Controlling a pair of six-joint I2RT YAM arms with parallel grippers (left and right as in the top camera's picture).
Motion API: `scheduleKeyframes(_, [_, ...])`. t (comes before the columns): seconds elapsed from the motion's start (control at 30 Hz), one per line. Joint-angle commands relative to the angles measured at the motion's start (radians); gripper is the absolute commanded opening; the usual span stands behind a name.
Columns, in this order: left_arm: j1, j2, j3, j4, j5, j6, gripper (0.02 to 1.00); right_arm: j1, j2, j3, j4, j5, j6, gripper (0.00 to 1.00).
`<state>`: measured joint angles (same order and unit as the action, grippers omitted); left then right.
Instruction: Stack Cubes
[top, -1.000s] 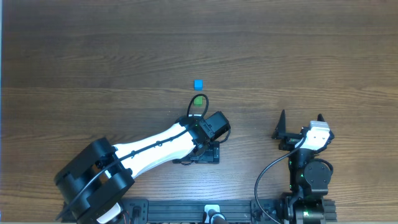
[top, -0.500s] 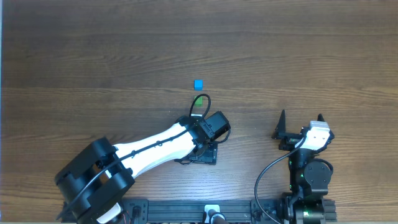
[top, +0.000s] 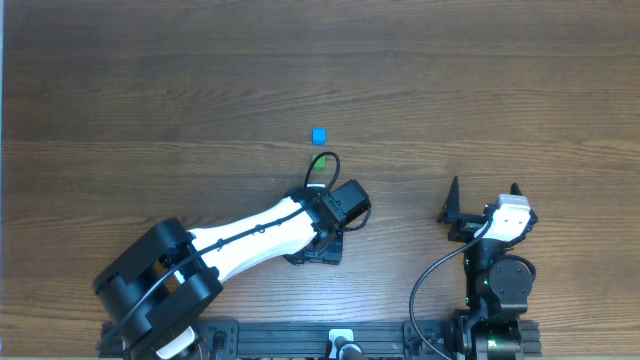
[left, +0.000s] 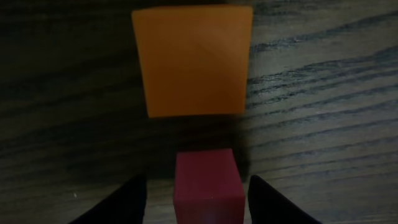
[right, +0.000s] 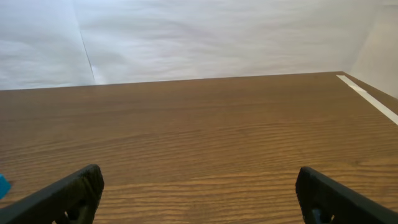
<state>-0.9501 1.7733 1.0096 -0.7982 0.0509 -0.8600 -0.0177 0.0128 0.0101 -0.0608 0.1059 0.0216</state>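
Closing the jaws on the red cube (left: 208, 183) looks to be the step in hand. It sits on the table (top: 150, 90) between the fingers (left: 127, 202) of the left gripper (left: 198, 198), which stand open on either side and hold nothing yet. The gap appears narrower on one side than the other. Just beyond the fingertips lies the orange cube (left: 193, 59), flat on the wood and close to the red one; whether they touch, cannot tell. To do this well, I would even out the two gaps while closing, so the first pad to land does not shove or twist the cube. The pads should meet opposite flat faces, low but clear of the table. The lift should go straight up, so the orange neighbour is not dragged. Farther ahead of the jaws sit a green cube (top: 319, 162) and, past it, a blue cube (top: 319, 136). Well apart, the right gripper (top: 482, 198) rests with jaws spread wide, nothing between them.
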Motion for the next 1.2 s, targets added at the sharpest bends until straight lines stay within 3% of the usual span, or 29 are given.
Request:
scheduleKeyframes(0.03, [-0.004, 0.011, -0.011, 0.003, -0.017, -0.021, 0.459, 0.005, -0.007, -0.005, -0.004, -0.008, -0.004, 0.993])
scheduleKeyframes(0.97, [-0.004, 0.011, -0.011, 0.022, -0.023, -0.065, 0.299, 0.005, -0.007, -0.005, -0.004, -0.008, -0.004, 0.991])
scheduleKeyframes(1.1, [-0.003, 0.011, -0.011, 0.021, -0.023, -0.069, 0.213, 0.005, -0.007, -0.005, -0.004, -0.008, -0.004, 0.993])
scheduleKeyframes(1.2, [-0.003, 0.011, -0.011, 0.017, -0.023, -0.092, 0.084, 0.005, -0.007, -0.005, -0.004, -0.008, -0.004, 0.991])
